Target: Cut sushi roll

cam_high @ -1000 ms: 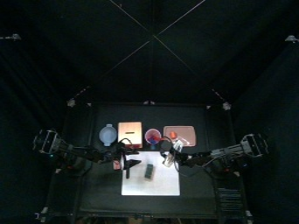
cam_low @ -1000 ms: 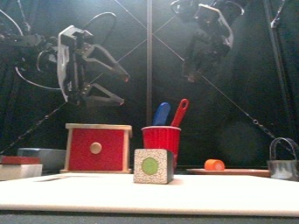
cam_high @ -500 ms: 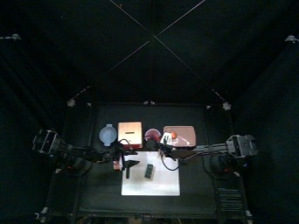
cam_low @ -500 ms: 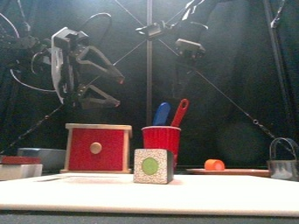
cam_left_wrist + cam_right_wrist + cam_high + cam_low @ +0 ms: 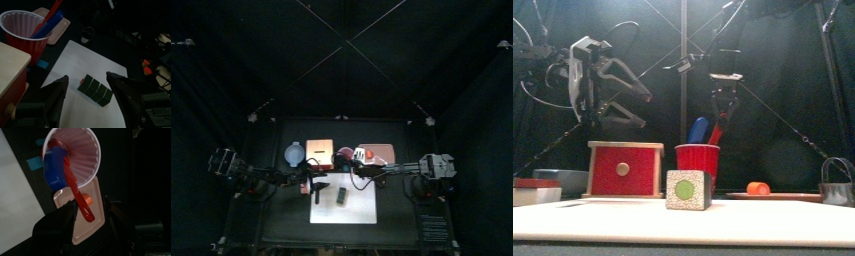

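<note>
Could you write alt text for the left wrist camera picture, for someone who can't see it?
A small dark green sushi roll lies on a white rectangular cutting board, framed between the open black jaws of the left end effector hovering above it. Nearby stands a red plastic cup holding a red and a blue utensil.

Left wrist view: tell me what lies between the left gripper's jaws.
The sushi roll, a dark ridged log, lies on the white board framed between the open jaws of the left gripper.
</note>
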`<action>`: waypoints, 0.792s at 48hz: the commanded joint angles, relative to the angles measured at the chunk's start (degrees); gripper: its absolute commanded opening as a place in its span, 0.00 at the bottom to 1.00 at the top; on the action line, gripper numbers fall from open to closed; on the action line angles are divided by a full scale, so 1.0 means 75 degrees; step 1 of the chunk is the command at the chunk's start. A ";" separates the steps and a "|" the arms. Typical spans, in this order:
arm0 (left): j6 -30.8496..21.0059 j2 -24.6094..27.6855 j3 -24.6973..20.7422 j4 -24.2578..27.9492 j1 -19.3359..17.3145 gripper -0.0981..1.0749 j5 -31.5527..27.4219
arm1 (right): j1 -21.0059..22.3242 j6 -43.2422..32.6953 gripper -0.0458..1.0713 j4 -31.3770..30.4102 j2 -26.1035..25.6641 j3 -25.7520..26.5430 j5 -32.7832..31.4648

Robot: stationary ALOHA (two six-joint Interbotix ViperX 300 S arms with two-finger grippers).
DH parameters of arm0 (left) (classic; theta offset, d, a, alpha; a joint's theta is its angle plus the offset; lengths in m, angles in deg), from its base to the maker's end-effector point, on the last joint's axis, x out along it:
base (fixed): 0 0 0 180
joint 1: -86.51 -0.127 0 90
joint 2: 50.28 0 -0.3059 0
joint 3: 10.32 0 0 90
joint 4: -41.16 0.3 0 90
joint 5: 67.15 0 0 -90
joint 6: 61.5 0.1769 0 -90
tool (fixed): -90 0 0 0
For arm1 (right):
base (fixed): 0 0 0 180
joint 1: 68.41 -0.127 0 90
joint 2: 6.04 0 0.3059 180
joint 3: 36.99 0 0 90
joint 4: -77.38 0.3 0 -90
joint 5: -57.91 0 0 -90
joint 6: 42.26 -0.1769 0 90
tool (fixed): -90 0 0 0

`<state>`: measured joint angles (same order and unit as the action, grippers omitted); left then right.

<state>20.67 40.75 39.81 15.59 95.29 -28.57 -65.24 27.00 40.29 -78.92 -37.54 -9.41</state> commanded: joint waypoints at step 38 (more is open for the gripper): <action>0.0012 -0.0023 0.0012 -0.0258 0.0012 0.89 0.0082 | 0.0023 -0.0047 0.33 0.0012 -0.0937 0.0469 0.0234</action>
<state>20.67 40.84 40.51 13.74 95.29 -28.57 -65.42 27.00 40.73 -81.56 -36.13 -7.74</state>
